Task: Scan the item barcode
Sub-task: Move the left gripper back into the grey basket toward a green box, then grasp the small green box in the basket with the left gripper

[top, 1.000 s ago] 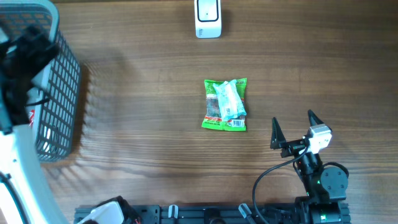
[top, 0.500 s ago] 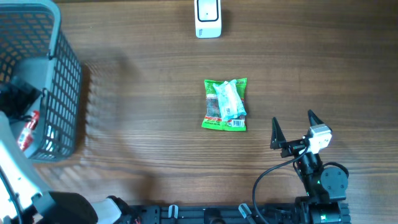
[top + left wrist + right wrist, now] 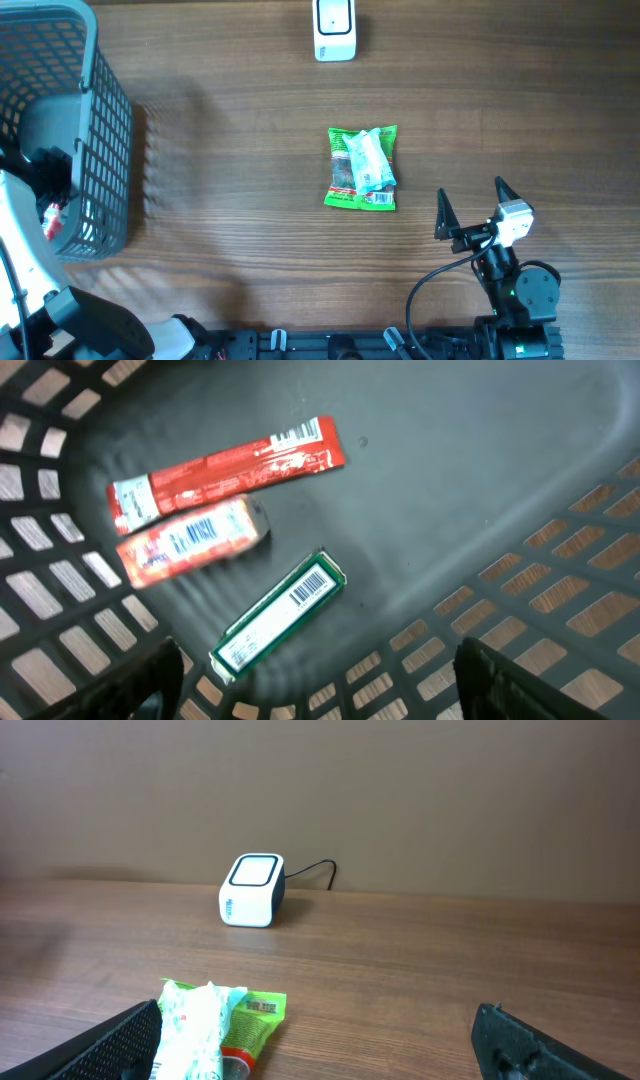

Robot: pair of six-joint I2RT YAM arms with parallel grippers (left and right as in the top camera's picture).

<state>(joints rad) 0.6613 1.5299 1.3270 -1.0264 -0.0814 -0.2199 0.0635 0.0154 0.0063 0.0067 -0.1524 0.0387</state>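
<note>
Left gripper (image 3: 315,675): down inside the basket (image 3: 480,480), black fingers (image 3: 120,685) wide apart at the bottom corners of the wrist view, nothing between them, touching none of the packs. Right below it is a slim green-and-white carton (image 3: 280,615), a flat rectangle lying diagonal with its barcode face up. Just beside that is a short red-and-white pack (image 3: 190,540), blocky, blue barcode on top, slightly blurred. Next out is a long flat red wrapper (image 3: 228,470), glossy film with crimped ends and a barcode at its right end, lying close along the short pack; can't tell if they touch. All three lie flat on the basket's smooth, solid grey floor. The walls are grey plastic grid with square holes, and wood shows through them. In the overhead view the basket sits at the table's left edge, the white left arm (image 3: 20,250) reaching in over its near rim. Right gripper (image 3: 469,187): parked near-right above the table (image 3: 220,230), pointed black fingers spread in a V, holding nothing. The table is brown wood grain with a matte finish. At its middle is a green packet (image 3: 362,168) of crinkly film with a pale twisted bundle on top and a barcode strip at its near end, well apart from both grippers. At the far edge sits the scanner (image 3: 334,30), a small white rounded box with a dark-framed window on top and a thin black cable (image 3: 315,870) behind it.
</note>
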